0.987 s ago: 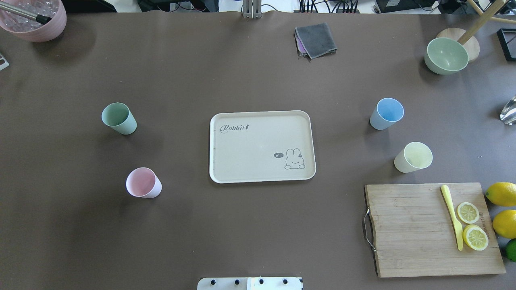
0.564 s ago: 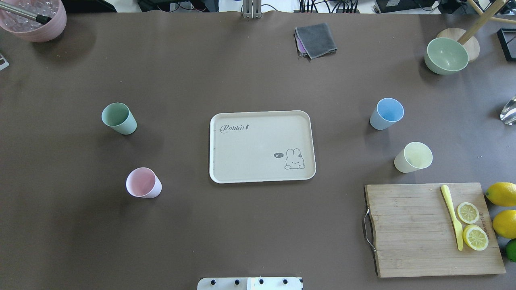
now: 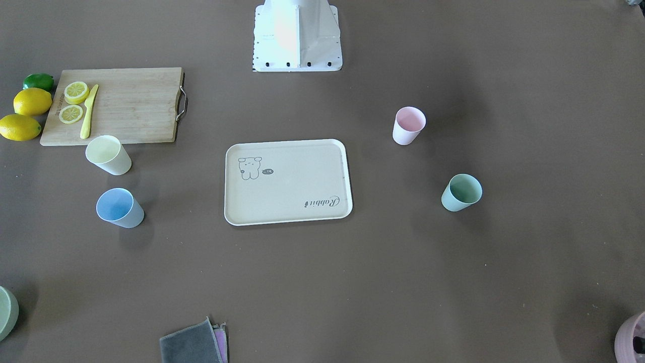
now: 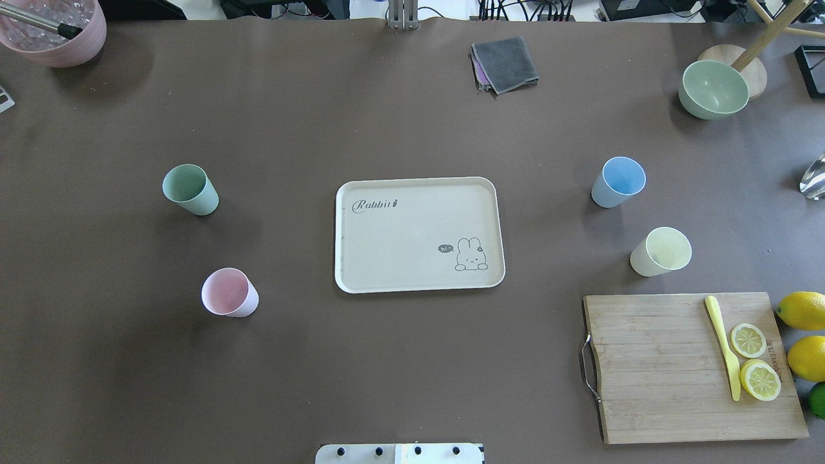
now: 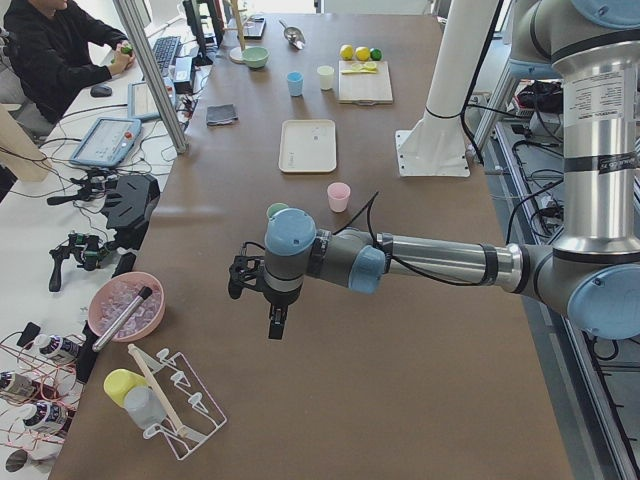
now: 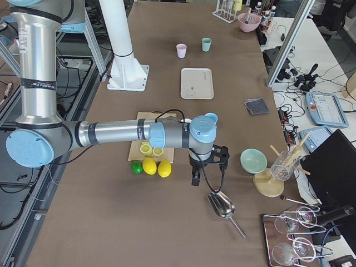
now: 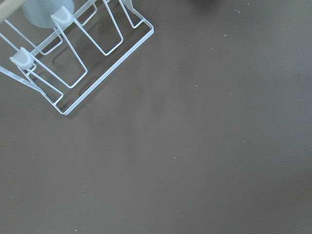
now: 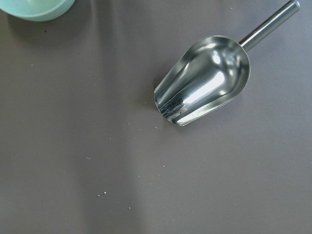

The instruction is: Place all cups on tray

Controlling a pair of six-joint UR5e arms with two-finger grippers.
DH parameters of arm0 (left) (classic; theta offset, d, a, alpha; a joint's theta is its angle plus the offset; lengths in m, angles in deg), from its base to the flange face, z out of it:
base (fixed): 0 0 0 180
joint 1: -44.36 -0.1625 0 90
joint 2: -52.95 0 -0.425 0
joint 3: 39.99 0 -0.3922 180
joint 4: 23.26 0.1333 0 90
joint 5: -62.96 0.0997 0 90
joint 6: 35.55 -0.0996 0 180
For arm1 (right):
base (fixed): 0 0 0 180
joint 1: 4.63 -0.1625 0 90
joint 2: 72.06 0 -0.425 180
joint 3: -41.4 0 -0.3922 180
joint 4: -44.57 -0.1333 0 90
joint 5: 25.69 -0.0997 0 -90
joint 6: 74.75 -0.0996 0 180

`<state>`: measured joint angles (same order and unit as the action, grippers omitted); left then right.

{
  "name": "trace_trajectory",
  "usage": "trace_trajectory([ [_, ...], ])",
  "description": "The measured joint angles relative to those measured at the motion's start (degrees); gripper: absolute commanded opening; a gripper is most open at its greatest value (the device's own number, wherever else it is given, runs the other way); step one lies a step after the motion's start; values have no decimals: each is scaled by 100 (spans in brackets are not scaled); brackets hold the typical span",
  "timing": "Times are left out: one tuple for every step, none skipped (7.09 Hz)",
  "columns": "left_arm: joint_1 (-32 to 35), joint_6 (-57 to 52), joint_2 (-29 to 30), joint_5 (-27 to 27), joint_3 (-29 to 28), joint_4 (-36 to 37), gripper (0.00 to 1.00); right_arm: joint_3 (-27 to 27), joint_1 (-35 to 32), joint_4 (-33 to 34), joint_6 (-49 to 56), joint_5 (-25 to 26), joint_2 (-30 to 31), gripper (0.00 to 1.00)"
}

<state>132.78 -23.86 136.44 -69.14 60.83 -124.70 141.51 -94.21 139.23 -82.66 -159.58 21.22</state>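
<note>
Cups, four of them, stand upright on the desk (image 4: 412, 374), and none is on the tray (image 4: 412, 238). In the overhead view, taking the tray as the dial's centre, the mint green cup (image 4: 189, 189) sits at about 9 o'clock and the pink cup (image 4: 229, 292) at about 8, both well apart from the tray. The blue cup (image 4: 619, 182) sits at about 2 o'clock and the yellow cup (image 4: 661, 251) at about 3. The yellow cup is just beside the far edge of the cutting board (image 4: 670, 374), which lies at its 6 o'clock.

Both arms are far out at the desk's ends. The left fingers (image 5: 277, 325) hang above bare desk near a wire rack (image 7: 73, 58). The right fingers (image 6: 194, 179) hang above a metal scoop (image 8: 204, 80). Whether either pair is spread or closed cannot be told from these side views.

I judge the task not begun, with the first reach in hand. Next, each arm likely needs to swing inward to a cup on its own side, come down over the rim and grip the tapered wall firmly.
</note>
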Motion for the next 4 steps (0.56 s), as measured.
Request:
trace_trajectory([
  [0,0,-10,0,-24,-4,98,0,-1,0,0,-1,-1,100],
  [0,11,-6,0,-37,-6,98,0,0,0,0,0,-1,100],
  [0,34,11,0,-52,-5,98,0,0,-2,0,-5,-2,100],
  [0,42,32,-6,-57,-3,98,0,2,-8,0,-10,-5,100],
])
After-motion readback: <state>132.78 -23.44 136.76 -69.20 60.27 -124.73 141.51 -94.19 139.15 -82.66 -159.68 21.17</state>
